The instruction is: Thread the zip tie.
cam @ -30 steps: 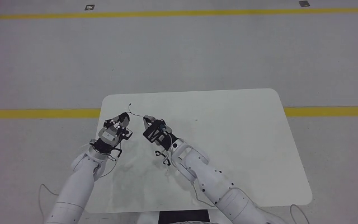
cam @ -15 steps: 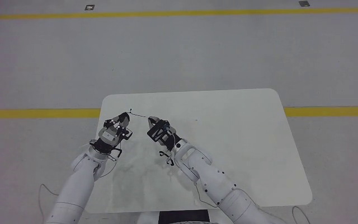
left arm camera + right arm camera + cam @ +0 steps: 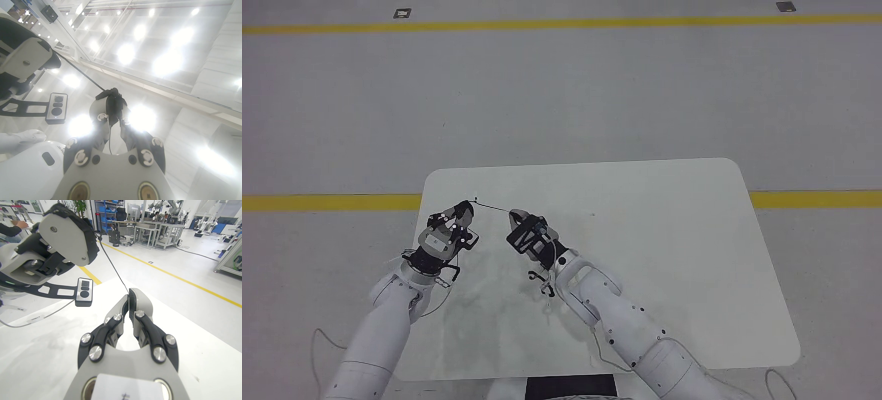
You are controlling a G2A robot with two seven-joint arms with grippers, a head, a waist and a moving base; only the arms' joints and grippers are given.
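A thin black zip tie [image 3: 492, 206] stretches in a nearly straight line between my two grippers above the table's far left part. My left gripper [image 3: 470, 207] is shut on the end with the small head [image 3: 110, 93]. From there the strap [image 3: 83, 73] runs off to my right gripper [image 3: 53, 61]. My right gripper [image 3: 512, 215] is shut on the strap; in the right wrist view its fingertips [image 3: 129, 295] pinch the strap [image 3: 113, 268], which rises to the left gripper [image 3: 95, 240].
The white table [image 3: 662, 260] has rounded corners and broad bare room to the right of both arms. A tiny dark speck [image 3: 592, 212] lies near its middle. A yellow floor line [image 3: 332, 202] passes behind the table's far edge.
My right gripper has shifted a little to the right, away from the left one. The strap between them is now longer and straighter, and the tail sticking up beyond the left gripper is shorter.
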